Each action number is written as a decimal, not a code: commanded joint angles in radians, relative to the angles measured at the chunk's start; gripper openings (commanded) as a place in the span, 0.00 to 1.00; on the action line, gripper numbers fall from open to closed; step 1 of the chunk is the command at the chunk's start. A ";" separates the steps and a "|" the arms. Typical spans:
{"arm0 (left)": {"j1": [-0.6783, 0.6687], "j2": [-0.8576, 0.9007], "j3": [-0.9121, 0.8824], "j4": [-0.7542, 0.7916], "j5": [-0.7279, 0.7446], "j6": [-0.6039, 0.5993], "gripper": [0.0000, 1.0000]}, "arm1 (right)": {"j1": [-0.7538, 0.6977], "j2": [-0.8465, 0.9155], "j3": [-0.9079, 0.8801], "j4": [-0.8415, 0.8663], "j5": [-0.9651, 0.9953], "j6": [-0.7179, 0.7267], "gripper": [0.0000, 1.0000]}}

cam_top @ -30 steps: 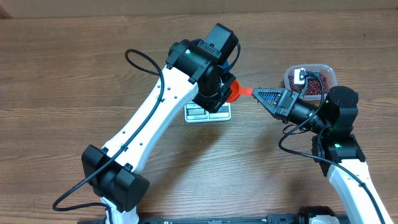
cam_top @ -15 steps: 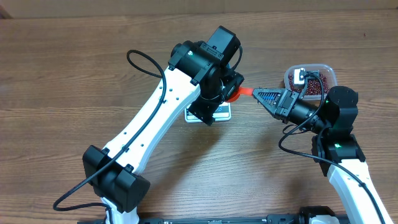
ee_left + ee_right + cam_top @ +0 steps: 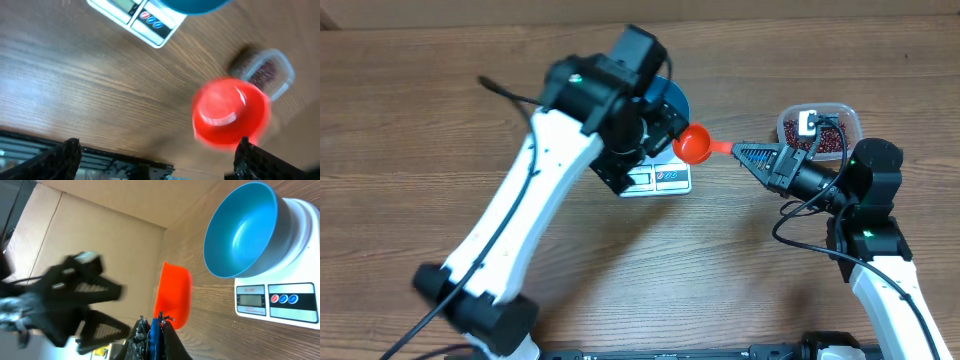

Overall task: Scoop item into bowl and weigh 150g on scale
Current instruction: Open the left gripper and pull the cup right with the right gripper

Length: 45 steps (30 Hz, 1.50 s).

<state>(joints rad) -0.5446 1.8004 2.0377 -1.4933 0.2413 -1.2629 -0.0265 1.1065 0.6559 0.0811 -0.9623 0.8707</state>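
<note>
The left arm [image 3: 525, 190] rises from the lower left of the overhead view as a long white diagonal. Its black wrist is bent over the upper centre, above the scale [image 3: 660, 180], and the whole limb is blurred. In the left wrist view the left tool [image 3: 157, 145] is spread wide. One dark finger [image 3: 67, 157] is in the bottom left corner, the other is in the bottom right, and nothing is gripped between them.

The right arm [image 3: 880, 270] comes up from the lower right, folds at a black elbow and reaches leftward, high above the desk and nearly level. The right tool [image 3: 740, 151] is clamped on the handle of the orange-red scoop [image 3: 695, 144]. The scoop's cup hangs right of centre, just beside the bowl [image 3: 675, 97] and apart from it.

The blue bowl sits on the white scale at upper centre, partly hidden by the left wrist. The right wrist view shows the bowl on the scale at upper right.

The beans [image 3: 828, 143] lie in a clear container [image 3: 847, 116] on the desk [image 3: 410, 130] at the right edge, behind the right forearm.
</note>
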 commanded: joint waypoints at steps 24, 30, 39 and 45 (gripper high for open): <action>0.001 -0.126 0.027 0.002 -0.128 0.822 0.99 | -0.014 -0.064 0.221 -0.609 0.177 -0.332 0.04; 0.001 -0.126 0.027 0.002 -0.149 0.822 1.00 | -0.014 -0.064 0.383 -0.875 0.365 -0.434 0.04; 0.001 -0.125 0.027 0.023 -0.208 0.822 0.99 | -0.014 -0.064 0.554 -1.119 0.550 -0.454 0.04; 0.001 -0.125 0.024 0.043 -0.253 0.823 0.26 | -0.014 -0.064 0.586 -1.172 0.561 -0.485 0.04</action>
<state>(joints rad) -0.5426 1.6779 2.0506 -1.4506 0.0433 -0.4603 -0.0387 1.0573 1.2045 -1.0859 -0.4294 0.4129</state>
